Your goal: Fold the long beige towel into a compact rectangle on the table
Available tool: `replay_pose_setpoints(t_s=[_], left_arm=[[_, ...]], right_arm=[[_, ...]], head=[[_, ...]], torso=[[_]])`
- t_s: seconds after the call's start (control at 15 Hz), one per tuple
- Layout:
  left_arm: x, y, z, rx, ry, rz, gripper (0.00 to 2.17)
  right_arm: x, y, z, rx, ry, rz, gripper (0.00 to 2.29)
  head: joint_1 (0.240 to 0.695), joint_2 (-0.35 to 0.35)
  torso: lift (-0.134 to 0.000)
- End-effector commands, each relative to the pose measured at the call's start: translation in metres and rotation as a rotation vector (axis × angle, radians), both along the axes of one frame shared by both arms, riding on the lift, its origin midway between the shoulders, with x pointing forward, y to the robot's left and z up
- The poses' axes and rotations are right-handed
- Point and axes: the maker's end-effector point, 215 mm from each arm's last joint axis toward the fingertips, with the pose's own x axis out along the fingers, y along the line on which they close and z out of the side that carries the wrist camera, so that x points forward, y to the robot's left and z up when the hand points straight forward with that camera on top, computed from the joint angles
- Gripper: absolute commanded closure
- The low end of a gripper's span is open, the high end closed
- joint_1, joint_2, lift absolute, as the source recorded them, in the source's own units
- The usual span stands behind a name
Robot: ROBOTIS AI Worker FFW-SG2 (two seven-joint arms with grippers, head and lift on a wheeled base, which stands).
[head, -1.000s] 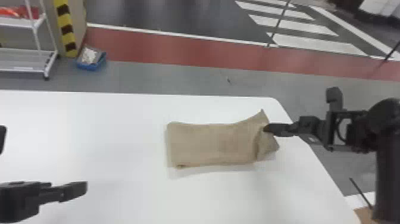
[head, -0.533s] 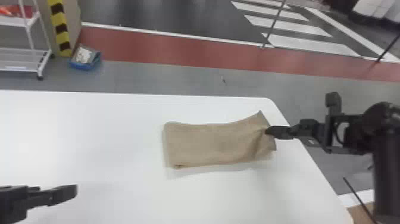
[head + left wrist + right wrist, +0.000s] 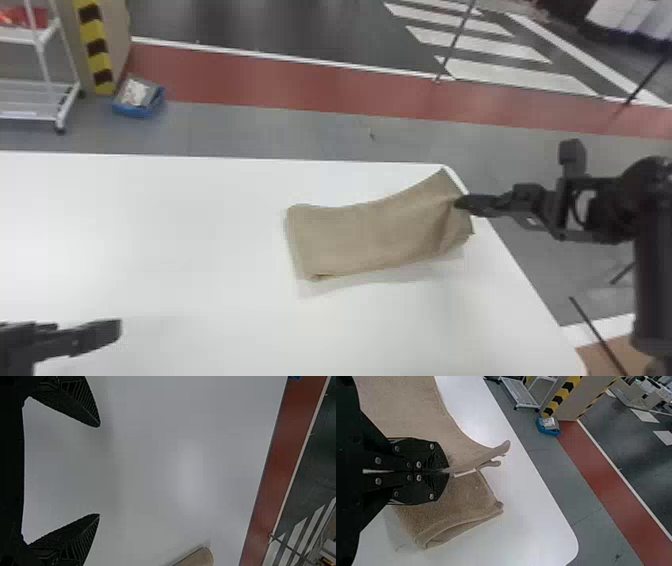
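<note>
The beige towel (image 3: 375,235) lies folded into a wide strip on the right part of the white table, its far right corner near the table's corner. My right gripper (image 3: 457,202) is at its right end. In the right wrist view the same gripper (image 3: 447,471) is shut on the towel (image 3: 395,407), pinching up a ridge of cloth; a folded end lies beside the fingers. At the near left of the head view is my left gripper (image 3: 119,327), apart from the towel. The left wrist view has this gripper (image 3: 100,471) open over bare table, with a towel corner (image 3: 198,558) farther off.
The white table (image 3: 175,225) ends just beyond and to the right of the towel. Past it on the floor stand a white cart (image 3: 37,85) and a blue bin (image 3: 139,100). A thin dark rod (image 3: 597,335) rises beside the table's right edge.
Towel and right gripper appear slightly shifted in the head view, as does the background. The towel's right end has angled toward the far table corner, and its near edge now slants upward to the right.
</note>
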Motion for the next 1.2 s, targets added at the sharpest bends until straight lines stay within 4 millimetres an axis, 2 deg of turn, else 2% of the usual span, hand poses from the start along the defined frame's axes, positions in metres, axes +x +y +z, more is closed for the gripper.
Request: replay_pose_setpoints(t_s=[0.0,0.07,0.13,0.2,0.4,0.67,0.8,1.13], left_arm=[[-0.004,0.001,-0.004,0.0,0.008,0.001,0.08],[-0.007,-0.001,-0.005,-0.001,0.011,-0.002,0.08],[-0.01,0.0,-0.008,0.0,0.015,-0.001,0.08],[-0.01,0.001,-0.007,0.0,0.009,-0.001,0.08],[-0.012,0.002,-0.009,0.0,0.013,0.003,0.08],[-0.015,0.007,-0.008,-0.01,0.011,0.01,0.08],[-0.016,0.009,-0.006,-0.007,0.008,0.009,0.08],[-0.019,0.009,-0.004,-0.004,0.005,0.008,0.08]], right_arm=[[-0.002,-0.006,-0.026,-0.03,0.033,-0.003,1.24],[-0.007,-0.011,-0.048,-0.056,0.076,-0.015,0.49],[-0.004,-0.017,-0.06,-0.091,0.08,-0.025,0.0],[-0.004,-0.018,-0.064,-0.095,0.077,-0.03,0.0],[-0.006,-0.025,-0.058,-0.072,0.066,-0.052,0.03],[-0.016,-0.06,-0.044,-0.104,0.065,-0.098,0.05],[-0.014,-0.072,-0.043,-0.153,0.063,-0.102,0.06],[0.014,-0.078,-0.054,-0.293,0.044,-0.065,0.09]], head=[[0.695,-0.337],[0.695,-0.34],[0.695,-0.343],[0.695,-0.35],[0.695,-0.35],[0.695,-0.35],[0.695,-0.35],[0.695,-0.35]], torso=[[-0.124],[-0.124],[-0.124],[-0.124],[-0.124],[-0.124],[-0.124],[-0.124]])
